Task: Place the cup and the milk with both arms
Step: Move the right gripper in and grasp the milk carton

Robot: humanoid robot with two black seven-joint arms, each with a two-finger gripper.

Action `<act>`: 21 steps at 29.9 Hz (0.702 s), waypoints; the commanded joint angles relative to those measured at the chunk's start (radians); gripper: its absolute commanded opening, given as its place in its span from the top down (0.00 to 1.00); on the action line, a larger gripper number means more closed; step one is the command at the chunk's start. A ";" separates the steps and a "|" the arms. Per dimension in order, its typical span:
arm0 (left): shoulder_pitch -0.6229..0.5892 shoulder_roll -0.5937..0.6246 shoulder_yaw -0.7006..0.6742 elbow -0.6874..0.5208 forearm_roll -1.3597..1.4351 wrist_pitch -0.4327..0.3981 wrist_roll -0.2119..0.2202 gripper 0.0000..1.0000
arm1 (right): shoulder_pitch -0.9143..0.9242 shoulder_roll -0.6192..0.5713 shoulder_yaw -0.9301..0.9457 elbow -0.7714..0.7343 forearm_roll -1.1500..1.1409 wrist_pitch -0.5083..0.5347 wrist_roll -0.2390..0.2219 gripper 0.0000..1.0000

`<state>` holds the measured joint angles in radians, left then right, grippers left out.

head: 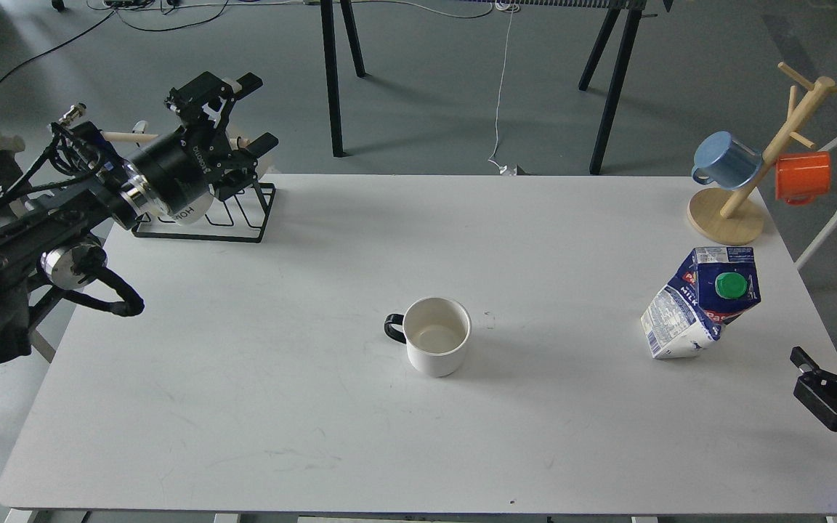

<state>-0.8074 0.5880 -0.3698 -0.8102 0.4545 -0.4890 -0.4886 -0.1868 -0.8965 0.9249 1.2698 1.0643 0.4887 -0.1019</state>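
Observation:
A white cup (437, 336) with a black handle stands upright near the middle of the white table (317, 407). A blue and white milk carton (702, 301) with a green cap stands upright at the right. My left gripper (248, 112) is open and empty, raised over the table's far left corner, far from the cup. My right gripper (822, 385) shows at the right edge, below the carton and apart from it; its fingers are spread wide.
A black wire rack (204, 211) with white mugs stands at the far left, partly behind my left arm. A wooden mug tree (745, 189) with a blue mug (725, 160) and an orange mug (802, 176) stands at the far right. Black trestle legs stand behind the table.

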 commanded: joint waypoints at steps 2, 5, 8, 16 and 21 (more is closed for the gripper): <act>0.001 -0.014 0.000 -0.001 0.053 0.000 0.000 0.06 | 0.043 0.112 -0.054 -0.081 -0.121 0.000 -0.001 0.01; 0.002 -0.019 0.000 -0.001 0.055 0.000 0.000 0.06 | 0.050 0.160 -0.074 -0.098 -0.170 0.000 -0.001 0.01; 0.008 -0.014 0.000 0.000 0.058 0.000 0.000 0.06 | 0.050 0.175 -0.077 -0.098 -0.179 0.000 -0.001 0.01; 0.021 -0.017 0.000 0.000 0.059 0.000 0.000 0.06 | 0.102 0.186 -0.077 -0.099 -0.187 0.000 -0.001 0.01; 0.031 -0.020 -0.001 0.002 0.059 0.000 0.000 0.05 | 0.145 0.225 -0.075 -0.115 -0.242 0.000 -0.001 0.01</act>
<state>-0.7812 0.5695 -0.3703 -0.8098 0.5138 -0.4887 -0.4886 -0.0669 -0.6918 0.8497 1.1659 0.8506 0.4887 -0.1030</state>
